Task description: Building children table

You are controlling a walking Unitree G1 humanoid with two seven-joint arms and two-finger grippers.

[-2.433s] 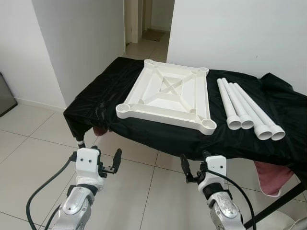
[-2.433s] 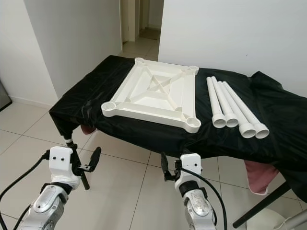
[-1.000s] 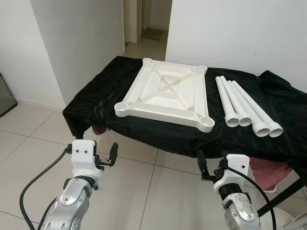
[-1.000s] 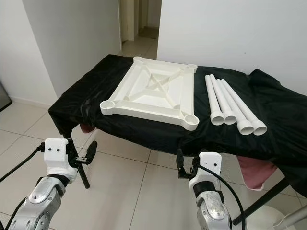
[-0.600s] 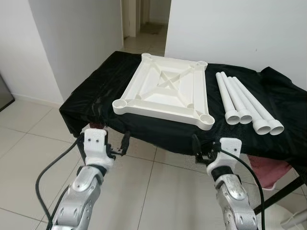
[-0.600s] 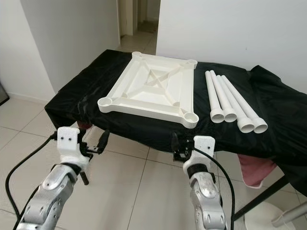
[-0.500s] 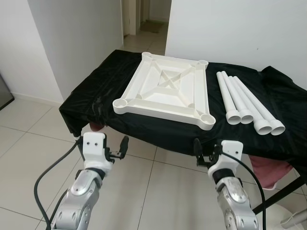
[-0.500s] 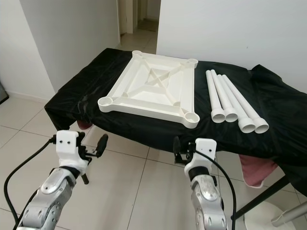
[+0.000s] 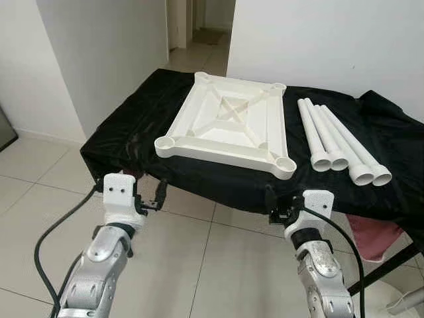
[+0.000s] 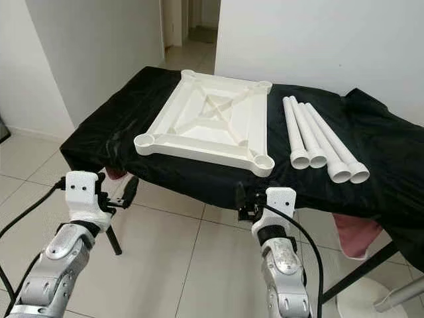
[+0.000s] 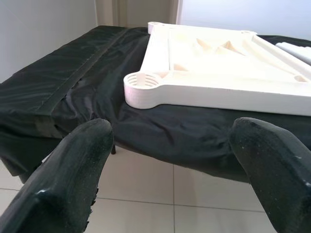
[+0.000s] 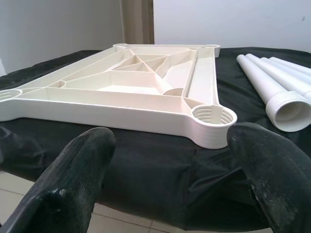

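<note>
A white plastic table top [image 9: 228, 129] lies upside down on a bench draped in black cloth [image 9: 126, 142], with a round threaded socket [image 12: 213, 119] at each corner. To its right lie several white tube legs [image 9: 338, 139], side by side, threaded ends toward me. My left gripper [image 9: 152, 199] is open, held low in front of the bench's front left edge and facing the near left socket [image 11: 145, 80]. My right gripper [image 9: 278, 207] is open too, just before the front edge below the near right socket. Neither holds anything.
White-tiled floor [image 9: 199, 265] stretches before the bench. A pink cloth [image 9: 374, 235] hangs under the bench at the right, beside a slanted black leg [image 9: 387, 265]. White walls flank a doorway [image 9: 199, 26] behind the bench.
The view has drawn a little nearer to the bench. Both arms have risen and moved forward toward the bench's front edge. Both grippers stay open; the table parts have not moved.
</note>
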